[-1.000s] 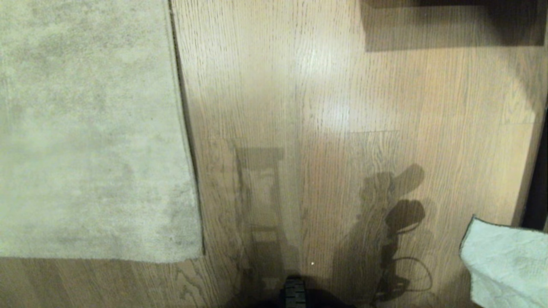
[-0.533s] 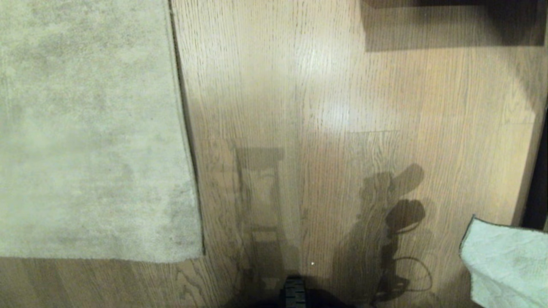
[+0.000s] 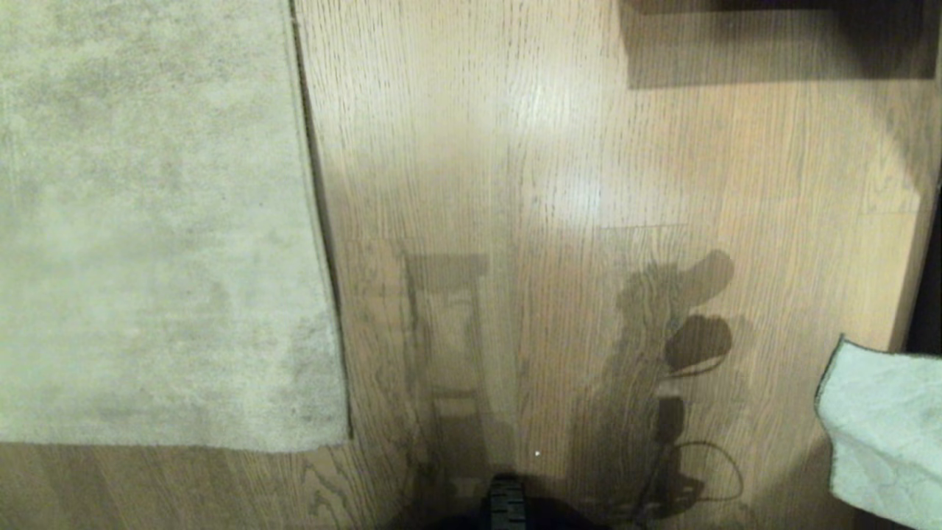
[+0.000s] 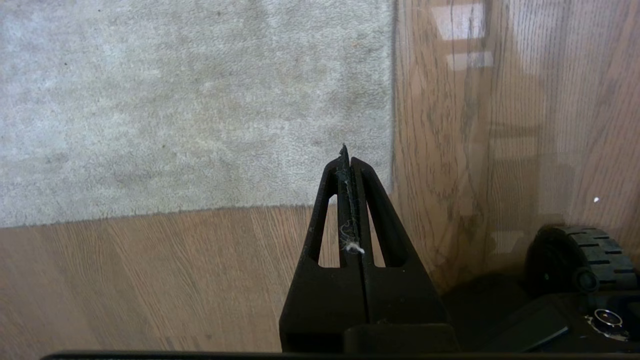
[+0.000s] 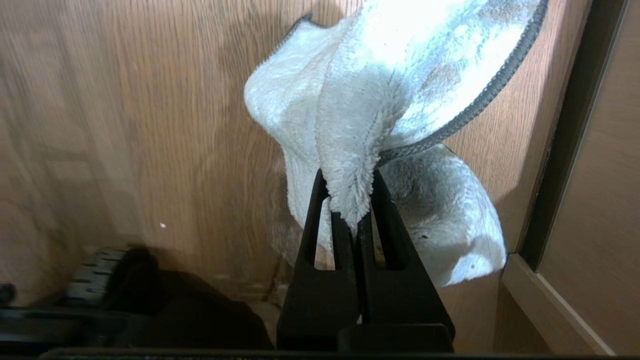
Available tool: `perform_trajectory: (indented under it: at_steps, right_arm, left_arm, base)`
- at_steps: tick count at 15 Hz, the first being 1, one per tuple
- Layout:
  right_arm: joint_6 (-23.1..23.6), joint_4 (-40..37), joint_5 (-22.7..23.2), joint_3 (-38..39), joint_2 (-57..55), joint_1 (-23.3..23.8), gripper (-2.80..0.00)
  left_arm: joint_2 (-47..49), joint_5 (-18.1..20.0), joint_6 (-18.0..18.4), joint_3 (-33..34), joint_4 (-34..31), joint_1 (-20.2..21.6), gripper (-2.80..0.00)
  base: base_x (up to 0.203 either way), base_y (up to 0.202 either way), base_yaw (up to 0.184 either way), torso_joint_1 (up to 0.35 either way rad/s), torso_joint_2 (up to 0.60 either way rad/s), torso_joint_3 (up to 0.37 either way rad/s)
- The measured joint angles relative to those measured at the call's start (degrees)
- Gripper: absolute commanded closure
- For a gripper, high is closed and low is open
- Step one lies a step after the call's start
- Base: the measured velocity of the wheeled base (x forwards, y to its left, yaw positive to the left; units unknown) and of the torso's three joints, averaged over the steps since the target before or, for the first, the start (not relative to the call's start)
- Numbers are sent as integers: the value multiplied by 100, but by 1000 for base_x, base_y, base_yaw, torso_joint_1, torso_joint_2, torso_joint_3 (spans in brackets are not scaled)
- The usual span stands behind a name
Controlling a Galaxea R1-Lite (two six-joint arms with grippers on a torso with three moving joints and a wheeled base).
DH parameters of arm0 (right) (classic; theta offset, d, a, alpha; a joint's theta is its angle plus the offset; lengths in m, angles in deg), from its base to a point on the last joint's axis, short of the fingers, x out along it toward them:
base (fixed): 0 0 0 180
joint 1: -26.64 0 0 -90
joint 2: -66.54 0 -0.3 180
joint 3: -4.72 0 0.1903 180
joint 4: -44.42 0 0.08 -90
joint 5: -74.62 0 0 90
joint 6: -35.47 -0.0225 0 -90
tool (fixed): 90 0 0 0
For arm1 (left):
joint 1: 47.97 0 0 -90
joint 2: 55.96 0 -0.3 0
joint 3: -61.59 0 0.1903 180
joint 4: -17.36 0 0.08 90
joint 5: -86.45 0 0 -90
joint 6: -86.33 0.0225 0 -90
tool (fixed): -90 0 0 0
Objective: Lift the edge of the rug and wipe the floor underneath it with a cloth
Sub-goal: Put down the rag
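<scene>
The floor [image 3: 574, 147] took up most of what I could see: light brown planks with long, fine wood grain and a soft sheen, a pale glare patch near the middle and dark shadows of the robot's arms and cables lying across them. On the robot's left lay the rug [image 3: 147, 221], a broad sheet of short, mottled grey-beige pile, flat on the planks. The rug edge [image 3: 318, 221] ran as a thin straight border with a dark line of shadow beside it, ending in a squared corner [image 3: 342, 440] near the robot's base.

Far right, a dark vertical strip and a paler wood-toned panel [image 5: 600, 150] stood against the floor.

The cloth [image 5: 400, 100] hung off the floor on the robot's right, a pale blue-green microfibre piece, fluffy and crumpled into soft folds, with a dark stitched edging curving along one side. In the head view only its corner [image 3: 883, 427] showed at the lower right.

The right gripper [image 5: 356, 220], black with slotted triangular fingers, was clamped on a bunched fold of that cloth. The left gripper [image 4: 348, 162], the same black shape, hung above the rug's corner with its fingers pressed together on nothing, a wisp of white lint caught in the seam. A black ribbed wheel [image 4: 590, 250] of the base sat on the planks nearby.
</scene>
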Motion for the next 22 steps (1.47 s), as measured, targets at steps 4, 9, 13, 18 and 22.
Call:
perform_trajectory:
  at_steps: [4,9,13,18,22]
  right_arm:
    - [-80,-102,19,-451,-1283,0,0]
    - [-55,-461,28,-136,-2711,-4,0]
    - [-60,-142,383,-49,-3764,-12,0]
    - [-193,1348,524,-160,-5006,11,0]
    - [-333,2529,734,-311,-5746,5,0]
  left_arm:
    - [0,0,-4,0,2,0,0]
    - [0,2,-2,0,2,2,0]
    - [0,-1,-2,0,2,0,0]
    - [0,0,-4,0,2,0,0]
    - [0,0,-4,0,2,0,0]
  base:
    - [0,0,0,0,0,0]
    - [0,0,0,0,0,0]
    - [0,0,0,0,0,0]
    - [0,0,0,0,0,0]
    - [0,0,0,0,0,0]
